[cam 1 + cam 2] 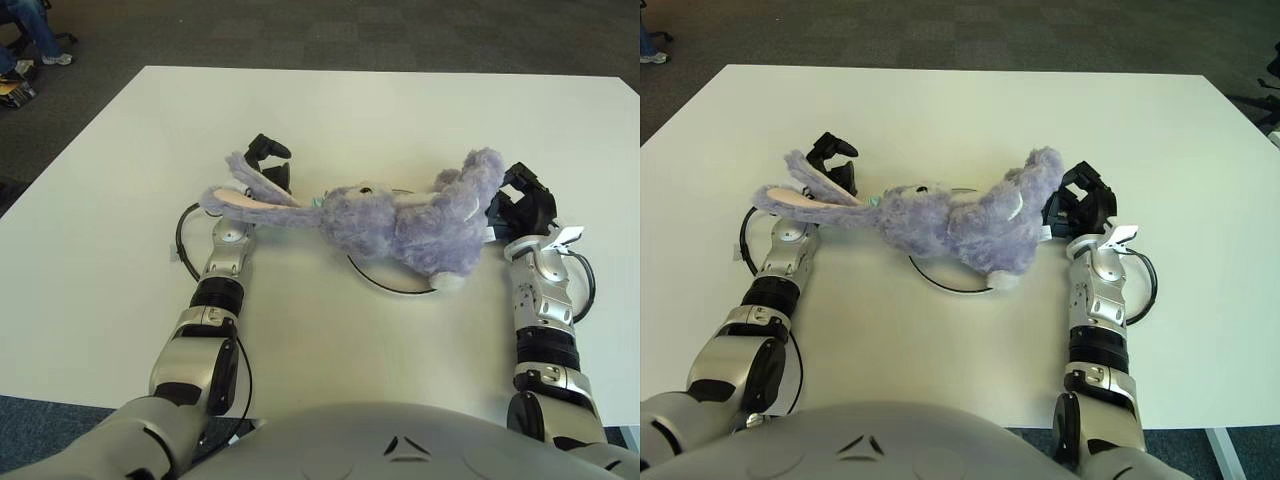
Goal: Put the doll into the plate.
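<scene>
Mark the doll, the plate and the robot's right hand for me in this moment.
doll [400,225]: left eye view, on the purple body's middle.
plate [385,286]: left eye view, on the near rim showing below the doll.
right hand [1080,203]: right eye view, between the dark fingertips beside the doll's legs.
</scene>
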